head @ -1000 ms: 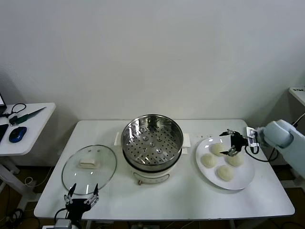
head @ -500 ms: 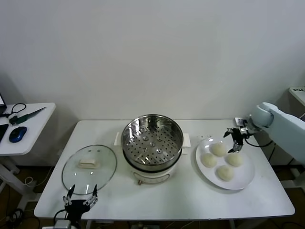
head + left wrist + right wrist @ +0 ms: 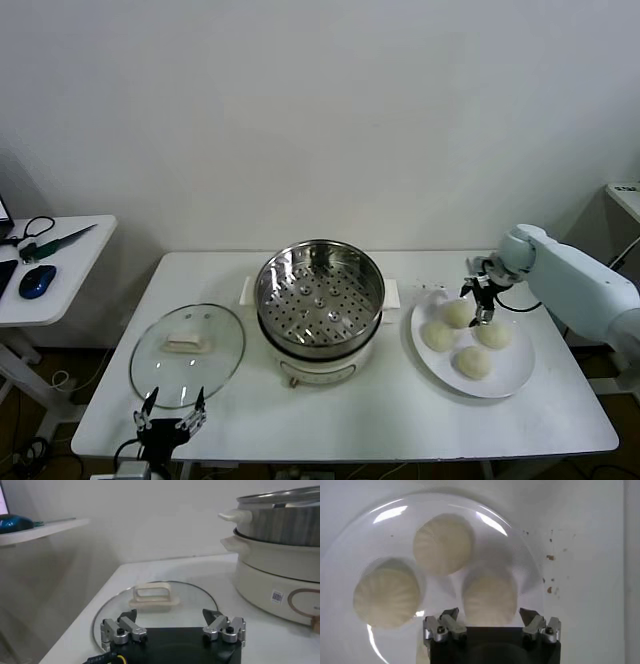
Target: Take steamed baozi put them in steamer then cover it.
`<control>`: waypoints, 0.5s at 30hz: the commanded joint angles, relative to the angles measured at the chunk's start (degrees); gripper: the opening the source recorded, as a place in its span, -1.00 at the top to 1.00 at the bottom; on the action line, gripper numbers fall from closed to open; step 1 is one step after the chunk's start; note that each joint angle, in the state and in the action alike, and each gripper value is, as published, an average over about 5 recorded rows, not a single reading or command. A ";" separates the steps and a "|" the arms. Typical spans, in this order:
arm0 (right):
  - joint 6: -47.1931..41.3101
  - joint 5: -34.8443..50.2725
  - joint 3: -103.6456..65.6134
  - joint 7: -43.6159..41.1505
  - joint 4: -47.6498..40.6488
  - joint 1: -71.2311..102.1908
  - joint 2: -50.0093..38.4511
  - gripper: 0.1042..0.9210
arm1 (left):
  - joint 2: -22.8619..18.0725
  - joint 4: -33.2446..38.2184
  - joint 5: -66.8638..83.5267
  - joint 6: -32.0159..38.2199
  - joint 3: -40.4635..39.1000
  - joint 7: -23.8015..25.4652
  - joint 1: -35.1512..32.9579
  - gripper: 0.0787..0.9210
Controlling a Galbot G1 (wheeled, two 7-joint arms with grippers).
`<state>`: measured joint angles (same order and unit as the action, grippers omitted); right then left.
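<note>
While the right pincer (image 3: 490, 625) hovers (fingers apart), a baozi (image 3: 489, 599) lies directly between them.

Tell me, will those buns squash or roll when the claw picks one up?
Probably they squash a little: each bun looks soft, domed and pleated, so the right gripper, open over one, should close gently. Rolling seems unlikely; they sit flat-bottomed on the plate. They look light, likely easy to lift.
</note>
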<state>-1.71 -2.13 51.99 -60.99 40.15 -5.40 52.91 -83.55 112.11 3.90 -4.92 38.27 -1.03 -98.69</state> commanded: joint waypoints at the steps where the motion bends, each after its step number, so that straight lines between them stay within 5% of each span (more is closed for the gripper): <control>1: 0.27 -1.55 -0.94 0.84 -3.53 0.73 2.87 -0.49 | -0.04 0.18 -0.02 -0.02 0.00 -0.04 -0.06 -0.77; 15: 1.74 6.60 9.95 -1.83 6.20 -11.87 -1.32 -0.31 | -0.78 1.15 -0.61 -0.09 -0.74 -0.24 -1.06 -0.77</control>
<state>-0.09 2.42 58.63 -62.66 43.96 -12.66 52.02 -84.23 113.19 3.28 -4.98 37.61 -1.26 -99.72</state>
